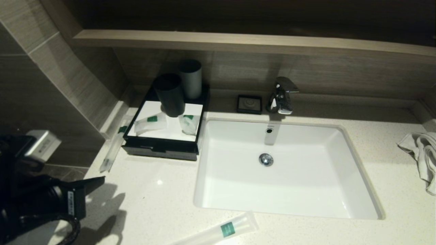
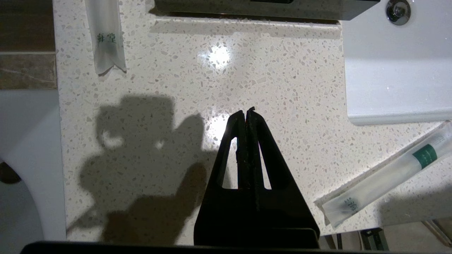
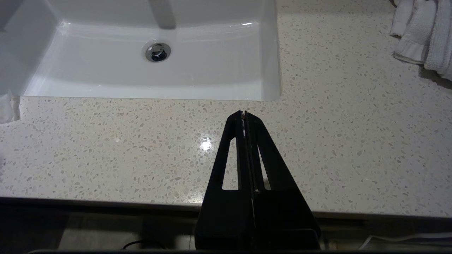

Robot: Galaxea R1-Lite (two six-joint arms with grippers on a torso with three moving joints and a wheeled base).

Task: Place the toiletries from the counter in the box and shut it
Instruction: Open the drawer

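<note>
The black box (image 1: 160, 149) stands at the back left of the counter (image 1: 153, 197). Two small clear packets with green labels (image 1: 150, 123) (image 1: 189, 124) lie on its white panel. One long slim tube (image 1: 114, 146) (image 2: 106, 35) lies along the box's left side. Another tube (image 1: 221, 231) (image 2: 388, 176) rests by the counter's front edge, below the basin. My left gripper (image 1: 98, 180) (image 2: 246, 113) hovers shut and empty over bare counter, in front of the box. My right gripper (image 3: 244, 113), also shut and empty, hangs over the front edge near the basin's right corner.
Two dark cups (image 1: 170, 95) (image 1: 190, 78) stand at the back of the box. A black soap dish (image 1: 249, 103) and a chrome tap (image 1: 282, 95) sit behind the white basin (image 1: 289, 190). A white towel (image 1: 422, 153) lies at the far right. A tiled wall borders the left.
</note>
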